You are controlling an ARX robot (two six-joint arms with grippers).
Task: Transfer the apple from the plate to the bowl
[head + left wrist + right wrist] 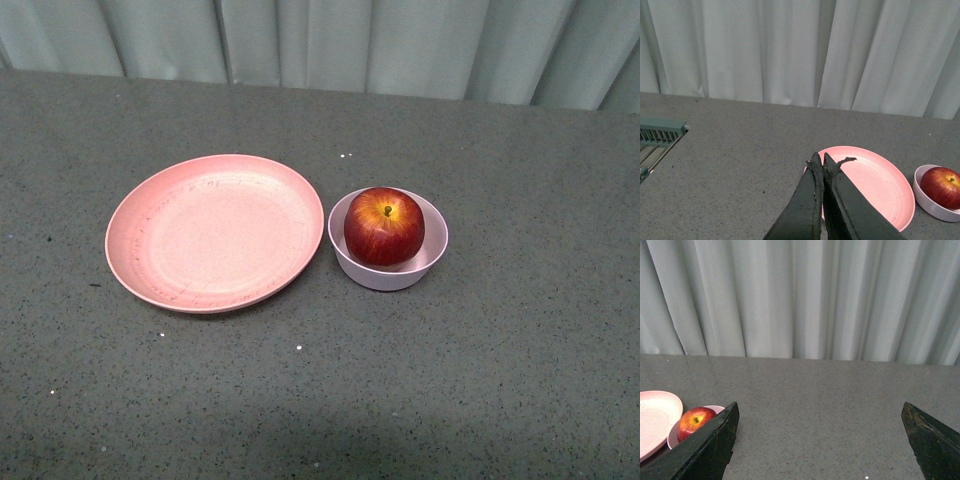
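— What's the surface like?

— I see a grey speckled tabletop [500,380] backed by a pale pleated curtain [400,40]. The apple [384,226] sits in the bowl [388,272], beside the bare plate [215,233].

— And the arms?

— My left end effector [820,161] is clenched high up, short of the plate. My right end effector [820,412] is released, fingers wide, with the bowl just outside its left finger [715,440].

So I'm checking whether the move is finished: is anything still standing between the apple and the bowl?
Nothing visible does. The apple already sits inside the bowl, stem up, and the plate beside it holds nothing. Neither arm shows in the front view.
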